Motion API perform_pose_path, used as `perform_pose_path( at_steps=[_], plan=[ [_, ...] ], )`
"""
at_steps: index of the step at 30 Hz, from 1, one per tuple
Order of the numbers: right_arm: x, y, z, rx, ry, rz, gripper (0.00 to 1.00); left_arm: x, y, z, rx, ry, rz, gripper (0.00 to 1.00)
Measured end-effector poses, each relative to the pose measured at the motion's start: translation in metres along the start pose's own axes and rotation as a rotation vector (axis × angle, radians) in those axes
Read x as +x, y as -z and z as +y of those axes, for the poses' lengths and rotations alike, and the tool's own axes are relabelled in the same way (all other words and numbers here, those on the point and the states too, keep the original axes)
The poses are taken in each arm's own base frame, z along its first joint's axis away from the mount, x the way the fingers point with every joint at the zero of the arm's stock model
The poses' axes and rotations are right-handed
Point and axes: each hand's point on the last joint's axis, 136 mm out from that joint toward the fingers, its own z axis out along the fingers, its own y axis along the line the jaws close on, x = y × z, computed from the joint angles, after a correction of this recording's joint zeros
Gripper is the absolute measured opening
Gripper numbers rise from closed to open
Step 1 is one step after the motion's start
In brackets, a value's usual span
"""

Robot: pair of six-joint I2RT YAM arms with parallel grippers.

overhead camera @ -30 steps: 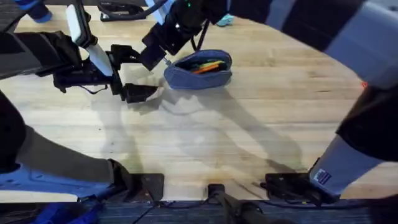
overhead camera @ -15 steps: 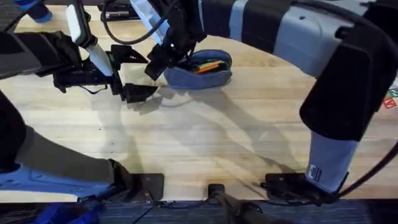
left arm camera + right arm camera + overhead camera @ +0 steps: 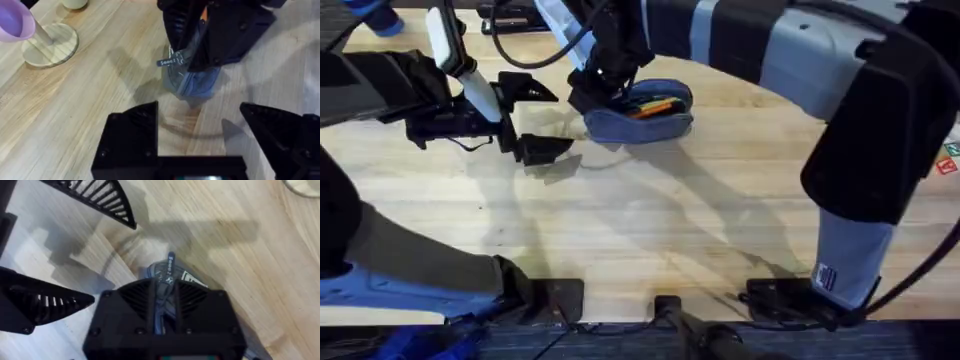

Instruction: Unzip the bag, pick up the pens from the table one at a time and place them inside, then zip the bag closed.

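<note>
1. Zipping step: your right gripper [image 3: 590, 97] had fingers clamped on the zipper end of the oblong blue-grey fabric bag [image 3: 642, 117], pens [image 3: 655, 105] inside, far-centre on the light wooden table [image 3: 720, 220].
2. Your left gripper [image 3: 535, 120] sat just beside, fingers apart.
3. Next likely needed you to brace the bag and pull the zipper.

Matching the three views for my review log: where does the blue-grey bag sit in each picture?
Overhead: the bag lies upper centre on the table, open, pens inside, the right tool at its left end.
Left wrist: upper centre, under the right arm, beyond the open left tool.
Right wrist: lower centre, its end pinched between that tool's fingers.
Shared landmark: the dark blue zipper tag.
</note>
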Motion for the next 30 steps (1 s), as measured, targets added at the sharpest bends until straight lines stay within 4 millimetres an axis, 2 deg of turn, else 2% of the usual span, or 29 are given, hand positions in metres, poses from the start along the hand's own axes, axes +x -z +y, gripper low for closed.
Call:
perform_pose_path(
  at_steps=[1, 2, 12, 22, 30],
  plan=[
    [0.000, 0.000, 0.000, 0.000, 0.000, 0.000, 0.060, 0.000, 0.000, 0.000, 0.000, 0.000, 0.000, 0.993],
    [0.000, 0.000, 0.000, 0.000, 0.000, 0.000, 0.041, 0.000, 0.000, 0.000, 0.000, 0.000, 0.000, 0.994],
    [-0.001, 0.002, 0.000, 0.000, 0.001, -0.004, 0.034, 0.000, 0.000, 0.000, 0.000, 0.000, 0.000, 0.993],
    [-0.014, 0.044, 0.001, 0.011, 0.005, -0.064, 0.032, 0.000, 0.000, 0.000, 0.000, 0.000, 0.000, 0.993],
    [-0.014, 0.047, 0.001, 0.013, 0.004, -0.065, 0.030, 0.000, 0.000, 0.000, 0.000, 0.000, 0.000, 0.993]
  ],
)
